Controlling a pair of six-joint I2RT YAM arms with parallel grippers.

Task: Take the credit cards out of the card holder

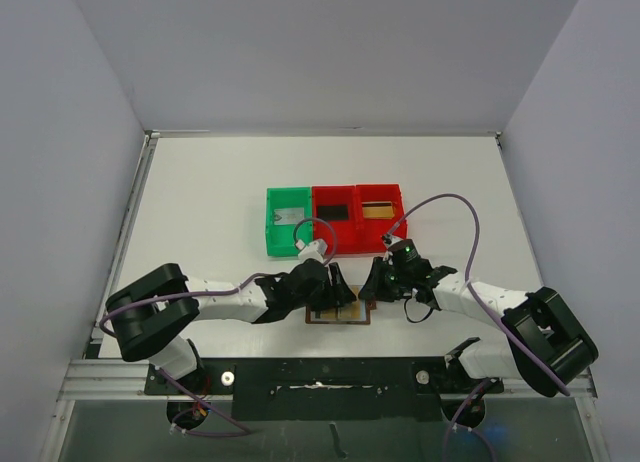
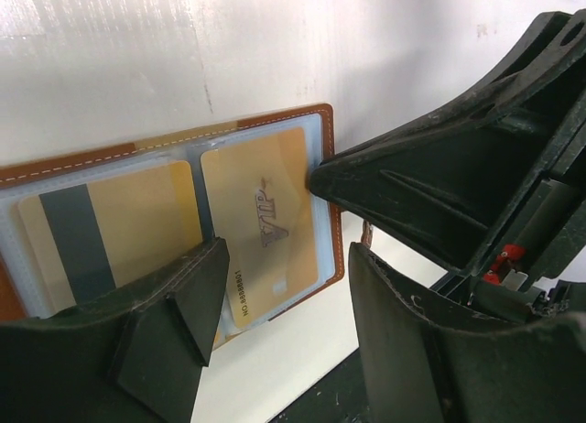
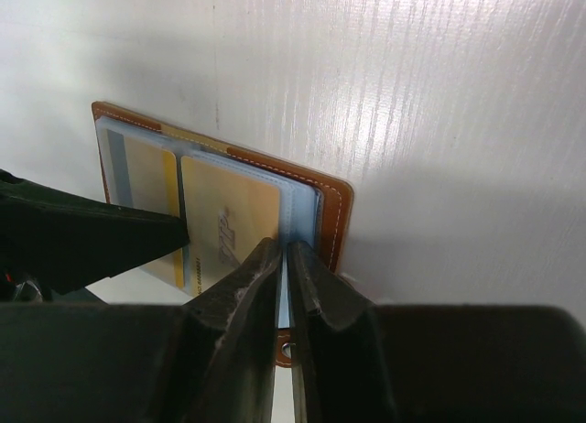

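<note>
The brown card holder (image 1: pixel 338 313) lies open on the table near the front edge. The left wrist view shows its brown rim (image 2: pixel 331 194) and pale blue sleeves. These hold a gold credit card (image 2: pixel 265 222) with raised letters and a second gold card (image 2: pixel 110 226) with a dark stripe. My left gripper (image 2: pixel 284 341) is open and empty, just above the holder's near edge. My right gripper (image 3: pixel 286 254) is shut, its tips pressed on the pale blue sleeve at the holder's right edge (image 3: pixel 302 212). The snap tab (image 3: pixel 286 352) shows under them.
Behind the holder stand three bins in a row: a green bin (image 1: pixel 270 222) with a grey card, a red bin (image 1: pixel 334 193) with a dark card, and a red bin (image 1: pixel 380 188) with a gold card. A metal rail runs along the front edge (image 1: pixel 320 382).
</note>
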